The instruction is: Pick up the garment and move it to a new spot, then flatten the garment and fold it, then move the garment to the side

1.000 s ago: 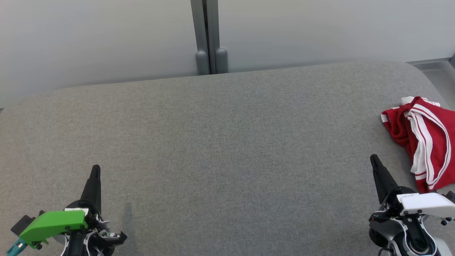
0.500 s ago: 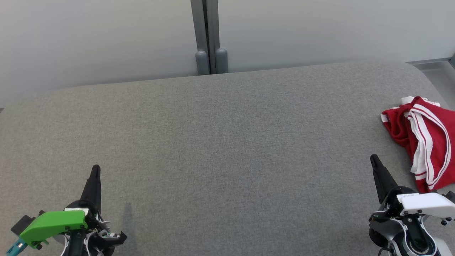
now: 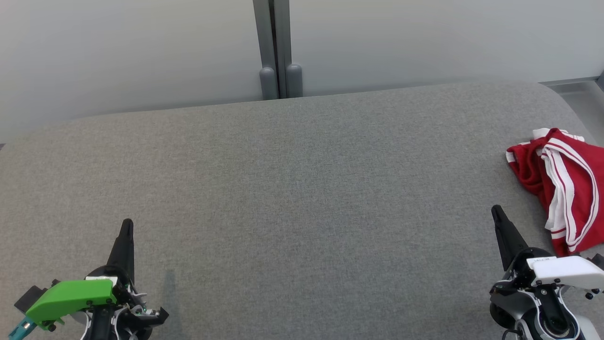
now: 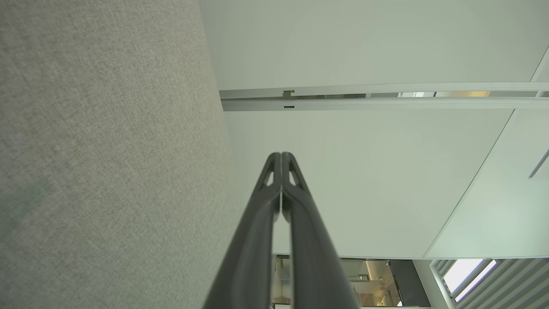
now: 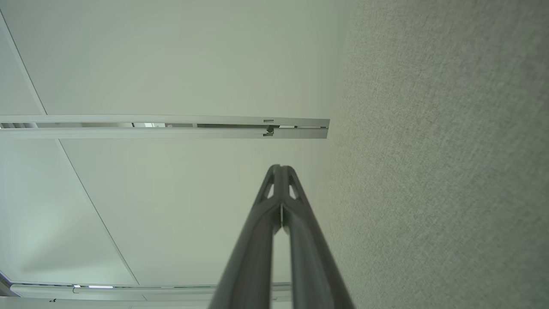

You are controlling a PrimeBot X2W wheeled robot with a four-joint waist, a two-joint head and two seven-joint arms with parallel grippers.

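Garment [image 3: 559, 189], crumpled and cut off by the view's right edge, lies near right pincer [image 3: 495, 208], closed like left pincer [image 3: 126, 222].

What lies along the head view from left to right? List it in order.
In order: left gripper, jaws shut → grey door post → right gripper, jaws shut → red-and-white garment at the right edge.

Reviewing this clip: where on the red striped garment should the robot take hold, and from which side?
Likely the bunched fold at the left end of the red garment, nearest the shut right gripper. Open, then come down from above on that side: the cloth lies crumpled on the grey table, so a raised ridge pinches easier than a flat edge.
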